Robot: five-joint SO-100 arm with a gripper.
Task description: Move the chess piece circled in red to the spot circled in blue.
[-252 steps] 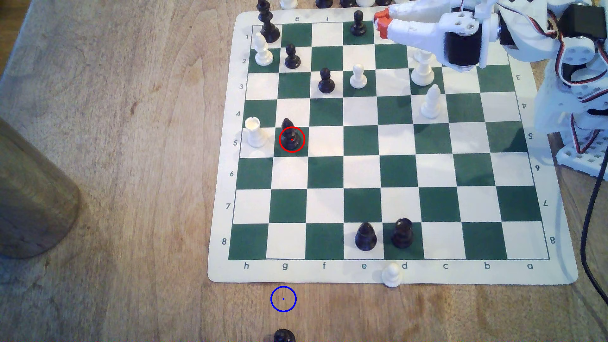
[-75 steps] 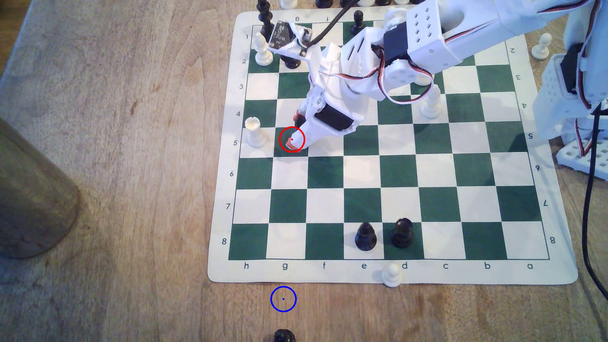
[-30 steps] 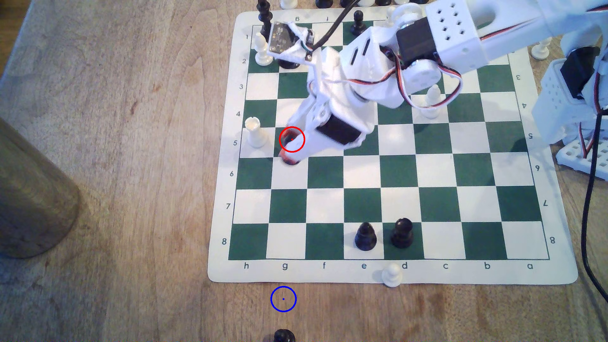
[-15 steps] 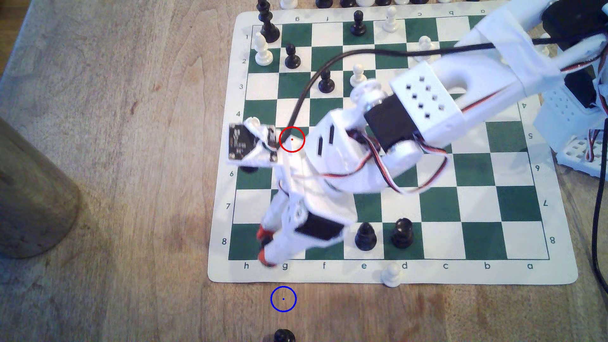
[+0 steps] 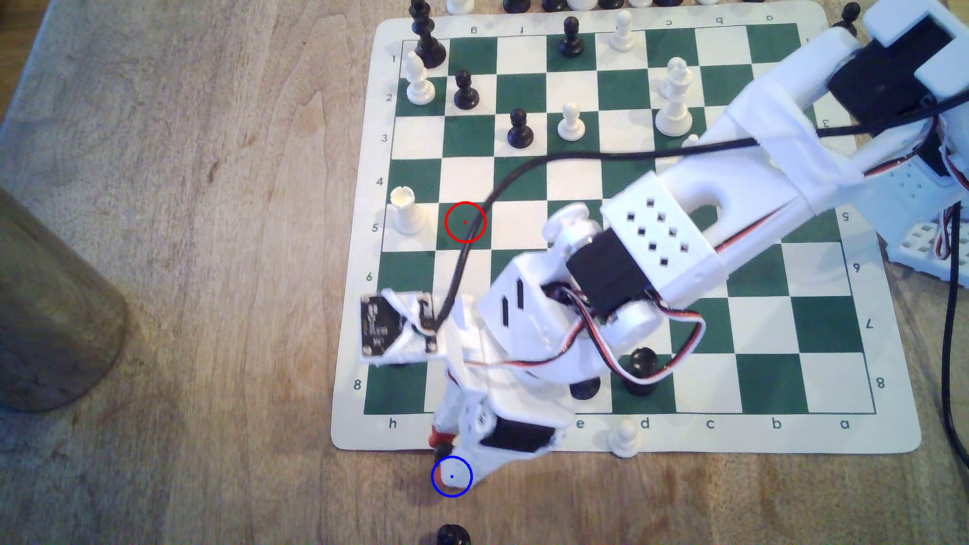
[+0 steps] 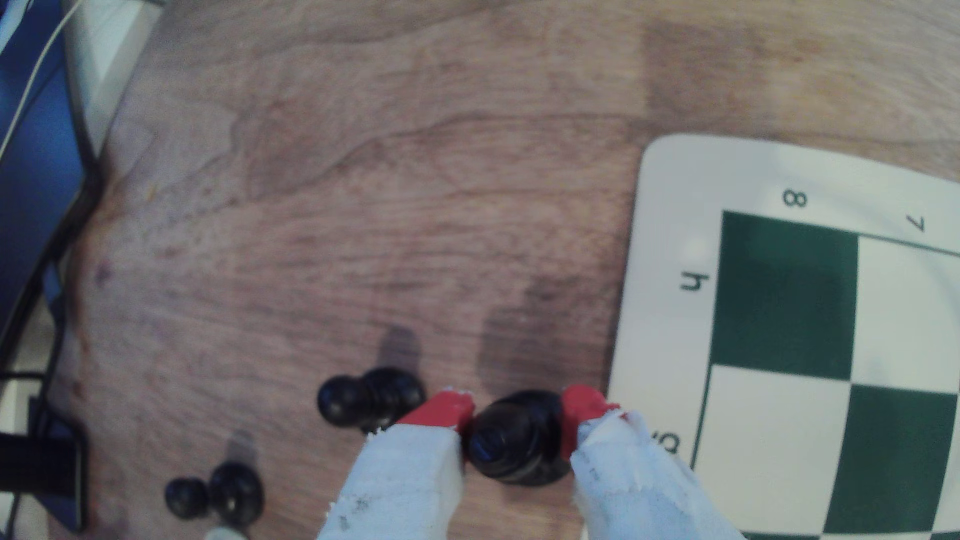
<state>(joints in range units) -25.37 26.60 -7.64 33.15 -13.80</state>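
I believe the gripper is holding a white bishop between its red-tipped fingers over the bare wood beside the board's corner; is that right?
Not quite: the piece is black, not white. The wrist view shows the gripper shut on the black chess piece between its red-tipped fingers, over bare wood beside the board corner.

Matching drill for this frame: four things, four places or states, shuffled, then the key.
1. black bishop
2. white rook
3. red ring
4. white pawn

A. on the mat's border by the letter d
B. on row 5, column h
C. clamped between the gripper fingertips, off the mat
D. drawn over a vacant green square

Pairs: 1-C, 2-B, 3-D, 4-A
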